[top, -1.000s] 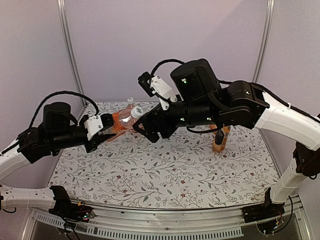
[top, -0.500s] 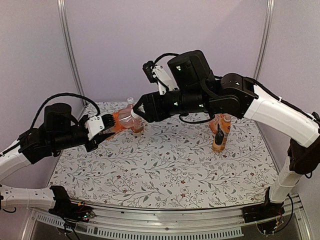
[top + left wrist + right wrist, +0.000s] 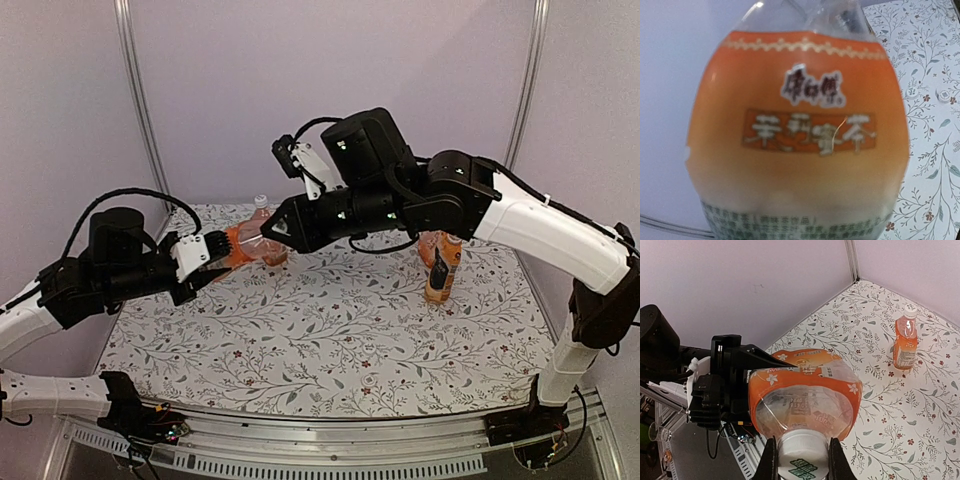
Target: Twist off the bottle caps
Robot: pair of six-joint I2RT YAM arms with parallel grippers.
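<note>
My left gripper (image 3: 222,250) is shut on the body of an orange drink bottle (image 3: 243,243), held tilted above the table's back left. In the left wrist view the bottle's orange label (image 3: 805,130) fills the frame and hides the fingers. The bottle's white cap (image 3: 802,460) points at my right wrist camera, and my right gripper (image 3: 268,229) is shut on that cap, one black finger (image 3: 769,460) on each side of it. A second capped bottle (image 3: 905,342) stands upright on the cloth behind, its cap (image 3: 910,311) in place.
Two more orange bottles (image 3: 441,268) stand at the back right under my right arm, their tops hidden by it. Two small white round things (image 3: 913,92) lie on the flowered cloth (image 3: 330,340). Pale lavender walls close the back and both sides.
My right gripper has swung left from beside the bottle onto its cap and has gone from open to shut. The left arm and bottle have held still.
</note>
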